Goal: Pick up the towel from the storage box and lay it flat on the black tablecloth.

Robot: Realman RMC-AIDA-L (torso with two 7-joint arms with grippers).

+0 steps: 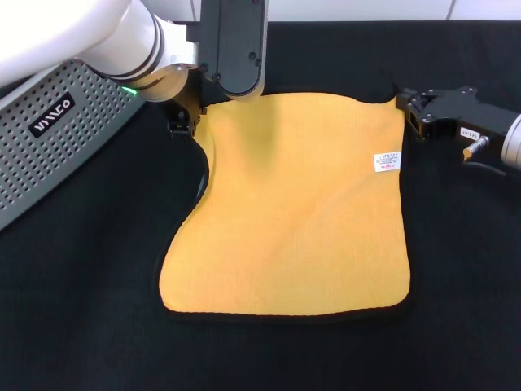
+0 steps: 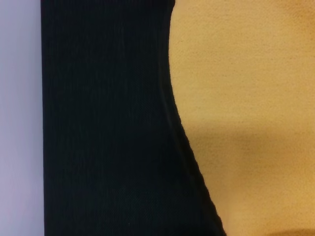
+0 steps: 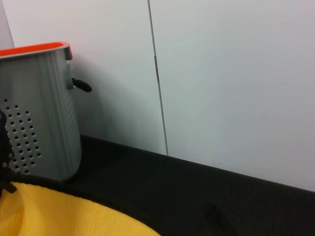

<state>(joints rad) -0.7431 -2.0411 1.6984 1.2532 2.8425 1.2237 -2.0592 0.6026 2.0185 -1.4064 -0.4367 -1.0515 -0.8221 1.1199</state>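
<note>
The yellow-orange towel (image 1: 297,204) is spread with its far corners held up off the black tablecloth (image 1: 81,309) and its near part lying on it, label side up with its white label (image 1: 387,161) near the far right corner. Its left edge curves inward. My left gripper (image 1: 186,118) is at the towel's far left corner, mostly hidden under the arm. My right gripper (image 1: 411,114) is at the far right corner, gripping it between its closed fingers. The left wrist view shows the towel (image 2: 246,98) and the tablecloth (image 2: 108,123) close up. The storage box (image 1: 49,138) stands at the far left; it also shows in the right wrist view (image 3: 44,123).
A white wall (image 3: 221,73) rises behind the table's far edge. The storage box has an orange rim (image 3: 34,48) in the right wrist view. Black cloth extends in front of and to the right of the towel (image 3: 59,211).
</note>
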